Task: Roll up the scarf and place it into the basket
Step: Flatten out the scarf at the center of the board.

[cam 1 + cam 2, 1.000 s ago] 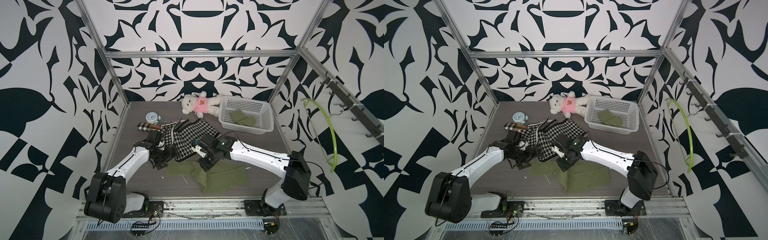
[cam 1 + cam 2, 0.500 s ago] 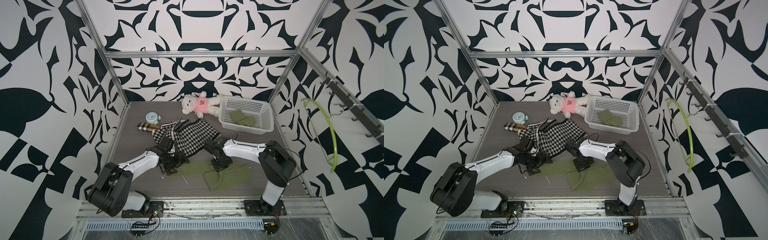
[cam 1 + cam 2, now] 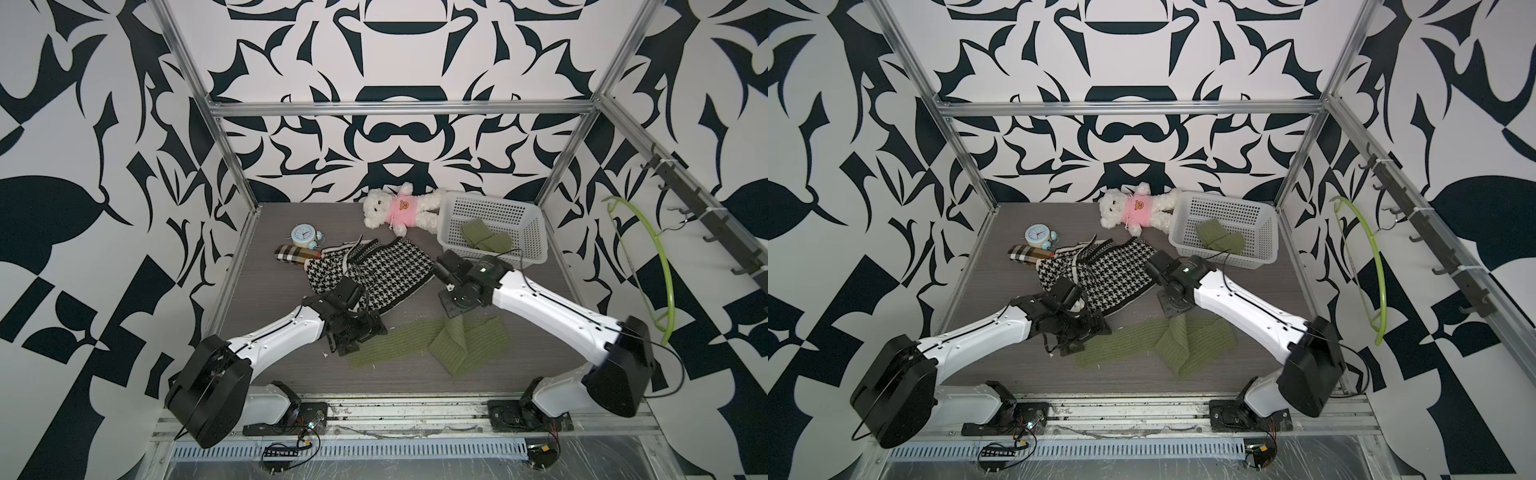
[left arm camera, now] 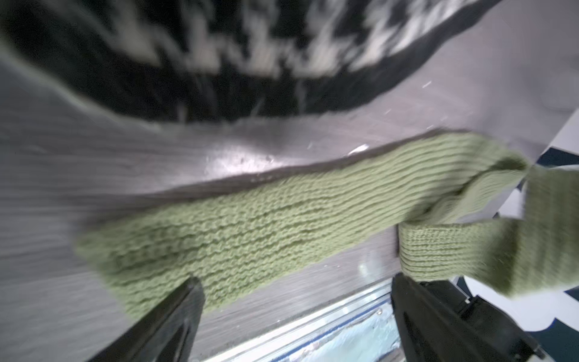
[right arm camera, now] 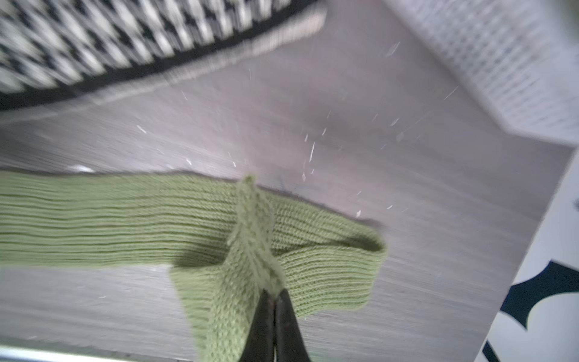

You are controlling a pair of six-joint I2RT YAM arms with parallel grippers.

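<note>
Pinching a fold of the green scarf (image 3: 395, 345), the right gripper (image 5: 273, 297) readies the roll just in front of the basket (image 3: 494, 212); the left gripper (image 4: 296, 280), jaws spread, should next take the free end.

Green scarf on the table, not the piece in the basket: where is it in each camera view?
Top view: green scarf lower centre, between both arms.
Top view: same spot.
Left wrist: scarf lies just beyond the open left fingers.
Right wrist: scarf fold pinched by the shut right fingers.
Shared landmark: houndstooth cloth beside it, in every view.
</note>
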